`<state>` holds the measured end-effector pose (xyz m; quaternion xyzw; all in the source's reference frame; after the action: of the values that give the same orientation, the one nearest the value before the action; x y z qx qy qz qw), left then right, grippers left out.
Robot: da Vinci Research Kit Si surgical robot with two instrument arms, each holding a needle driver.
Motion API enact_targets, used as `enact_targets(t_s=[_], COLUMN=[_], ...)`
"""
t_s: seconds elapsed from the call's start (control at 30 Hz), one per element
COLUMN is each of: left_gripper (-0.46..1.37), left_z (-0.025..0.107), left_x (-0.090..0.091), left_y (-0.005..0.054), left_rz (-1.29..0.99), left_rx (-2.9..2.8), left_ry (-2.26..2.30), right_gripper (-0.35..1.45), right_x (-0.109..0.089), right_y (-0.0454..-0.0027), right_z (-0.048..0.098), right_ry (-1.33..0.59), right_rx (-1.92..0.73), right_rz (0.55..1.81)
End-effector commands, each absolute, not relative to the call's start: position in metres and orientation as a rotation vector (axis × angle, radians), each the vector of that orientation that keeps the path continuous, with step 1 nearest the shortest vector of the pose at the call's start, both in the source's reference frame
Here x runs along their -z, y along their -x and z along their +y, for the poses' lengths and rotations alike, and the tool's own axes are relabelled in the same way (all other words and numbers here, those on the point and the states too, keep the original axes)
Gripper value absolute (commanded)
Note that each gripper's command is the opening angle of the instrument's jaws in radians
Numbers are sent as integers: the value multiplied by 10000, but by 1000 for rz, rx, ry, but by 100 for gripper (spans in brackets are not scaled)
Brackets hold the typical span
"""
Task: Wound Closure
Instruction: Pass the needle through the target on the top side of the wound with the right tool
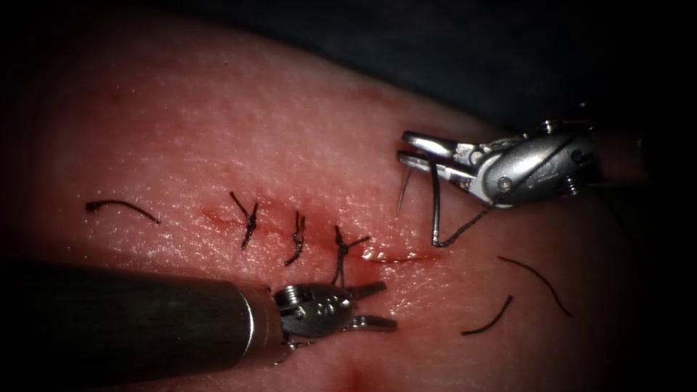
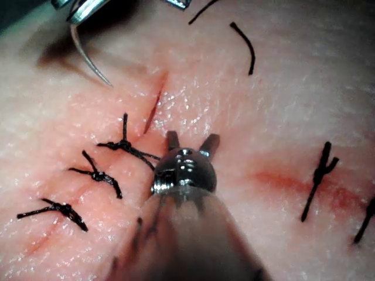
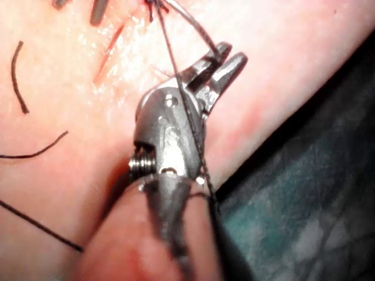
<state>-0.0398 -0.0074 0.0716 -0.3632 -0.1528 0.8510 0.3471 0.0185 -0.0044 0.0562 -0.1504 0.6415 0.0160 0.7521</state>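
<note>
Needle point(image 1: 404, 190), thin, stiff, slippery: right tool point(image 1: 406, 147) clamps it partway along its curve at upper right; mid-curve grips steadier. Left tool point(image 1: 379, 305) gapes, holds nothing.

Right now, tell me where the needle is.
In the endoscope view the needle hangs from the right claw, above the tissue, over the cut's open right end, not in tissue.

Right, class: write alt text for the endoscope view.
The right tool holds the curved needle above the tissue, thread trailing. The left tool, jaws open and empty, sits below the cut, beside three knotted stitches.
</note>
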Motion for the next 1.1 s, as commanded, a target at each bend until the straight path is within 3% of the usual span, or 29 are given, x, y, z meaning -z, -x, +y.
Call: enact_targets(t_s=[0.03,1.1], left_gripper=[29,26], left_z=[-74,-72], left_x=[-715,-708], left_y=[398,396], left_rz=[-401,-412], left_rx=[-2207,-2206], left_ry=[944,942], right_gripper=[-35,-35], right_x=[-562,-573], right_y=[-185,-196], right_z=[-44,-54], right_ry=[334,355], right_rx=[-41,-41], right_rz=[1401,1392])
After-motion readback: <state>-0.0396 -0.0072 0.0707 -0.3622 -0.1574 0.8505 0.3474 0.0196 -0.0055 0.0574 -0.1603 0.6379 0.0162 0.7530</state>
